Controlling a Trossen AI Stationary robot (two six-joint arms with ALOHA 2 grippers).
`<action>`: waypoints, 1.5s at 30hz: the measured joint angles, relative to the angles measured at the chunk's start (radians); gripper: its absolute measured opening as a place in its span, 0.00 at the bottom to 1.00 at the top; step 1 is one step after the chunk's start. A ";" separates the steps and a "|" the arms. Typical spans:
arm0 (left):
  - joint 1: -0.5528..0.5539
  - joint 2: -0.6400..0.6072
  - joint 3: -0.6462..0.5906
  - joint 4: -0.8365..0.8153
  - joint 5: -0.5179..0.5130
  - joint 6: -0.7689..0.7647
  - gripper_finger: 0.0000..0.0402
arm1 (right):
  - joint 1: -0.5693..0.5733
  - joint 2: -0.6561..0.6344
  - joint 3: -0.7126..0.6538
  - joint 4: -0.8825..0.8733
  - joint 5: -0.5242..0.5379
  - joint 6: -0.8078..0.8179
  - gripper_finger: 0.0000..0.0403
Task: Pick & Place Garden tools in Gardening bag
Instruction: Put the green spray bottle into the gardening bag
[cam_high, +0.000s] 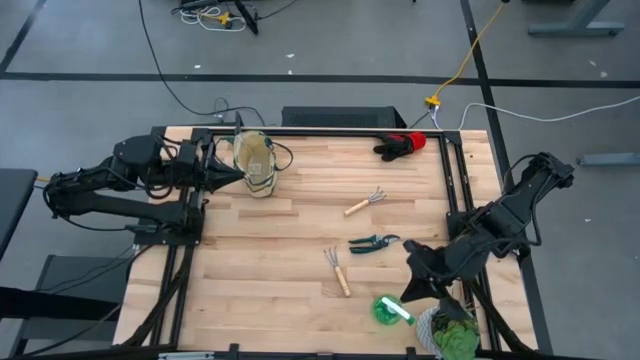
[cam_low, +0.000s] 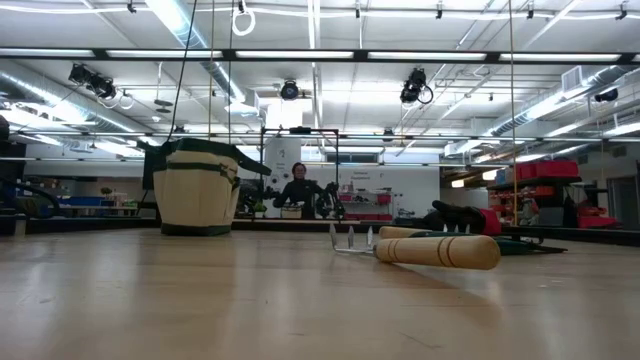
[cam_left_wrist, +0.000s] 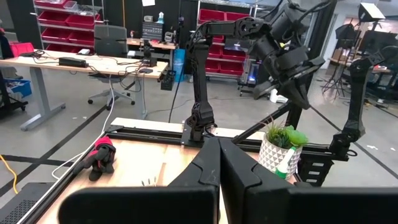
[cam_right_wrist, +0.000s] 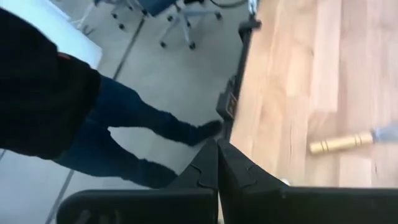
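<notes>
Beside the closed, empty left gripper (cam_high: 238, 172) stands the beige canvas bucket-shaped bag (cam_high: 255, 162). Near the closed, empty right gripper (cam_high: 408, 248) lie dark-handled pruning shears (cam_high: 373, 242), two wooden-handled mini rakes (cam_high: 337, 271) and a leafy potted plant (cam_high: 450, 332).

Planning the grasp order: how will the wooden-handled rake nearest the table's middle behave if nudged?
The rake has a round wooden handle, so it may roll. It probably stops quickly, since the tines would catch. It looks stiff and light, lying flat on the table.

Both arms hover with fingers pressed together, holding nothing: left gripper (cam_high: 238, 174) points rightward, right gripper (cam_high: 408, 296) points down-left.
</notes>
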 joint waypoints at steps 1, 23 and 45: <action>0.000 0.000 0.000 0.000 0.000 0.000 0.00 | -0.002 0.000 0.000 -0.017 -0.001 0.018 0.00; 0.000 0.000 0.000 -0.002 -0.001 -0.001 0.00 | -0.003 0.000 0.000 -0.085 0.002 0.162 0.17; 0.000 0.000 0.000 -0.003 -0.011 -0.001 0.01 | -0.004 0.017 -0.001 -0.061 -0.088 0.184 0.61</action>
